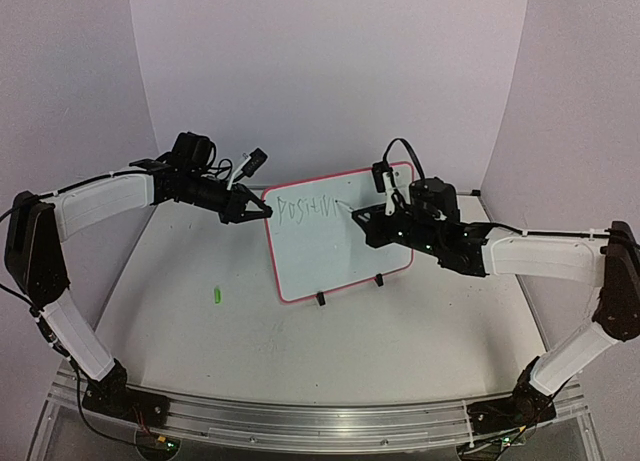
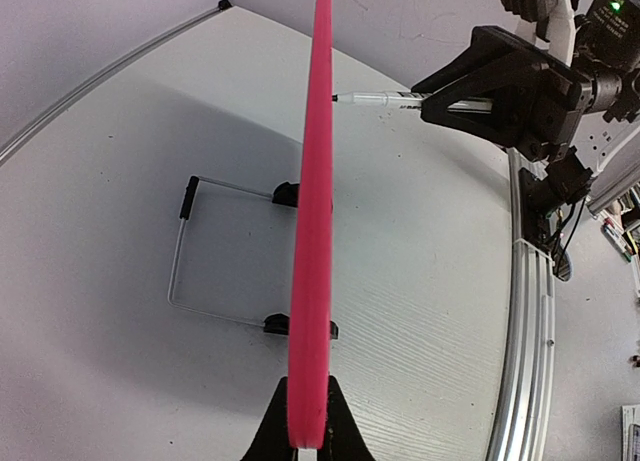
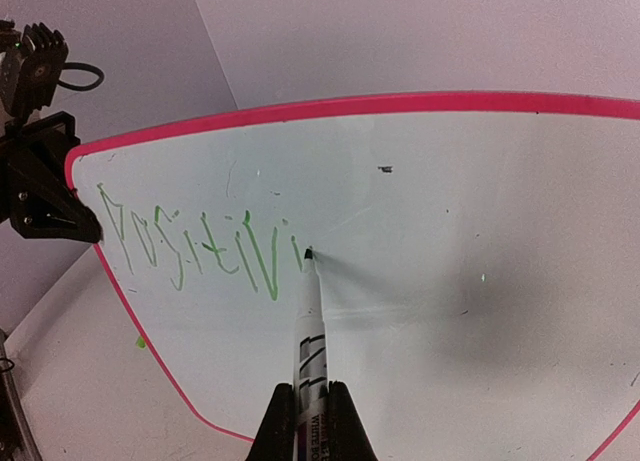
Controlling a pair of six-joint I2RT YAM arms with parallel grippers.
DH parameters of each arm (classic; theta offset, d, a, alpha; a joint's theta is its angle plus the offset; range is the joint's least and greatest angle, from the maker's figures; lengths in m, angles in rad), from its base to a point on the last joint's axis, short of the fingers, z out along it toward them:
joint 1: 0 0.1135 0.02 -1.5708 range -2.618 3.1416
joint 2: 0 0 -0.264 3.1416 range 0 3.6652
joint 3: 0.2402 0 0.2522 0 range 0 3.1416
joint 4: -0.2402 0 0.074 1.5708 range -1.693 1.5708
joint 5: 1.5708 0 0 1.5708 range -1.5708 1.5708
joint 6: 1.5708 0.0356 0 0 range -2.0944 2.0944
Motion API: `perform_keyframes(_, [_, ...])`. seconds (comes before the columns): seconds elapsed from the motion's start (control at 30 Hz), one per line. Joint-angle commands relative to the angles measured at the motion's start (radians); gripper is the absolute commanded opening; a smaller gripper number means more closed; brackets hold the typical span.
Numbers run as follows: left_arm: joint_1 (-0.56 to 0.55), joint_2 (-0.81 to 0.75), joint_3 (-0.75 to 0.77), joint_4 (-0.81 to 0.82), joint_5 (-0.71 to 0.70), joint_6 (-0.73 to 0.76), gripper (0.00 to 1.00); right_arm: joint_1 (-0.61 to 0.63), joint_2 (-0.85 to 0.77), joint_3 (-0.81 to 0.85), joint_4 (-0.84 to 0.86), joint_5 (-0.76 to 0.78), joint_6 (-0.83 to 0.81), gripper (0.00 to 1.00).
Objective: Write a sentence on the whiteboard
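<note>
Right, the sentence (image 3: 200, 246) reads "POSITIVI" in green, one line only, in the upper-left part of the whiteboard (image 3: 450, 281). The board stands propped up mid-counter (image 1: 200, 351). In the right wrist view the line runs 9 to 3 o'clock, sagging a bit toward 4. The marker (image 3: 305, 311) tip sits just at 3 o'clock of the last stroke, on the surface or barely off it; can't tell contact. Its long axis runs 6 to 12, straight out of the right pincer (image 3: 307, 401), which is clenched on the barrel. Blank board lies at 3 o'clock of the tip, so my read is the next letter goes that way, right arm doing it. The left pincer (image 2: 305, 431) is clamped on the red rim, at the board's 10 o'clock corner in the top view, bracing it. A small green bit (image 1: 215, 295) lies on the counter at the board's 8 o'clock, well apart.
</note>
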Motion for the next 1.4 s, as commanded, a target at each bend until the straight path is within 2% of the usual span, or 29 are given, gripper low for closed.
perform_keyframes(0.0, [-0.025,0.012,0.012,-0.059,-0.045,0.033,0.00,0.002,0.017,0.044,0.017,0.039,-0.004,0.00])
perform_keyframes(0.33, [-0.025,0.011,0.012,-0.060,-0.045,0.035,0.00,0.002,-0.017,0.025,-0.003,0.130,0.009,0.00])
perform_keyframes(0.7, [-0.026,0.008,0.012,-0.060,-0.047,0.033,0.00,0.002,-0.045,0.013,-0.014,0.151,0.012,0.00])
perform_keyframes(1.0, [-0.026,0.007,0.012,-0.060,-0.047,0.035,0.00,0.002,-0.107,-0.006,-0.011,0.065,-0.003,0.00])
perform_keyframes(1.37, [-0.026,0.008,0.012,-0.063,-0.051,0.036,0.00,0.002,-0.026,0.057,0.000,0.017,-0.028,0.00])
